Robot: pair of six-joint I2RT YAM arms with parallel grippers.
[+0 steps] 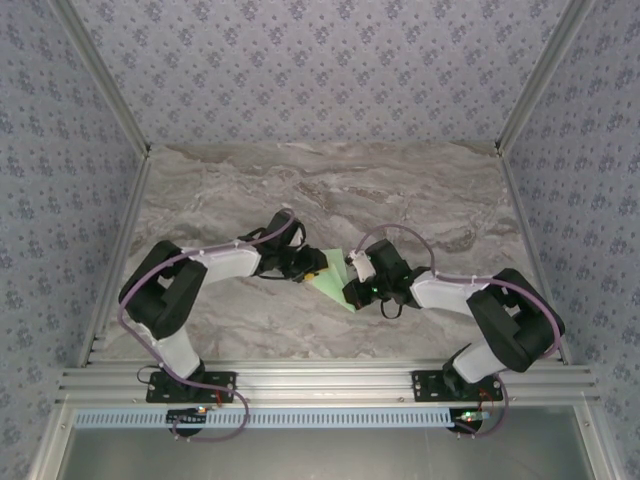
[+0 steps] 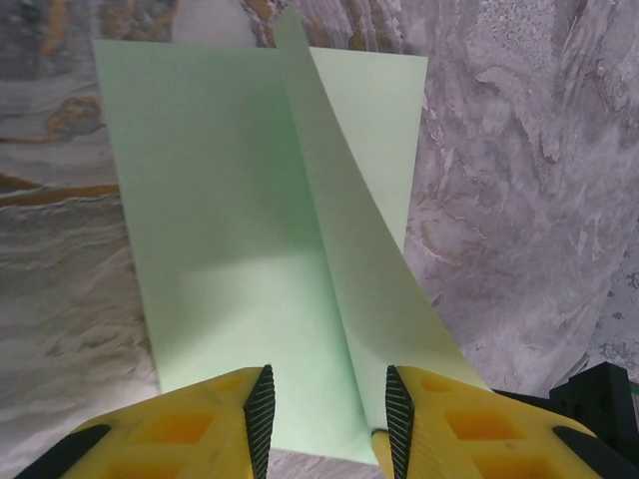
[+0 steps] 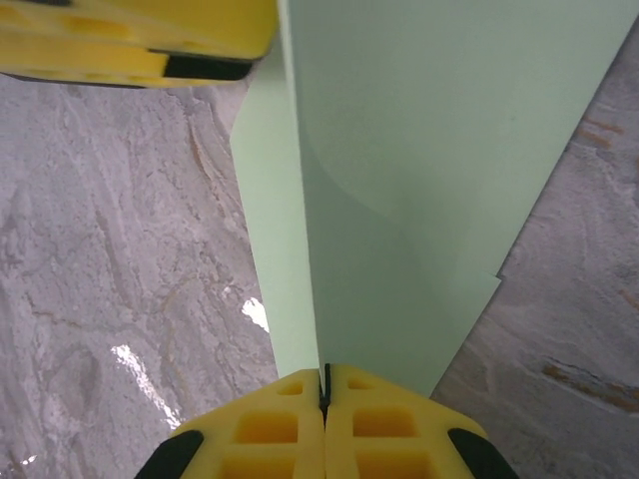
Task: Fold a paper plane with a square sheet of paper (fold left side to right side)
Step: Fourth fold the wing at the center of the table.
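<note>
Mint-green, thin square sheet of paper (image 1: 335, 276): lies mid-table between my two wrists, partly flat and partly lifted. From the left wrist view, one panel rests flat on the stone while a second panel rises from it as a curling flap. I judge the left-to-right fold begun but not laid down. I can make out no pressed crease and nothing dart-shaped yet. Flattening this fold and every later fold are left to do.

Yellow-fingered right gripper (image 3: 324, 377): fingers together, pinching the near edge of the raised flap in their seam.

Yellow-fingered left gripper (image 2: 328, 387): black-ribbed pads apart, with the sheet's near edge between them. The foot of the flap runs down beside one pad. I cannot tell whether either pad touches paper.

Grey-veined, marble-pattern table top (image 1: 420, 190): carries the sheet, with glare patches beside it in the right wrist view.

Blue-grey floral wallpapered walls (image 1: 300, 60) and aluminium rail frame (image 1: 330, 380): both well apart from the work.

Obstruction, my judgement: the two grippers crowd one small sheet. A left finger sits just beside the flap, so it may block the flap's fall.
</note>
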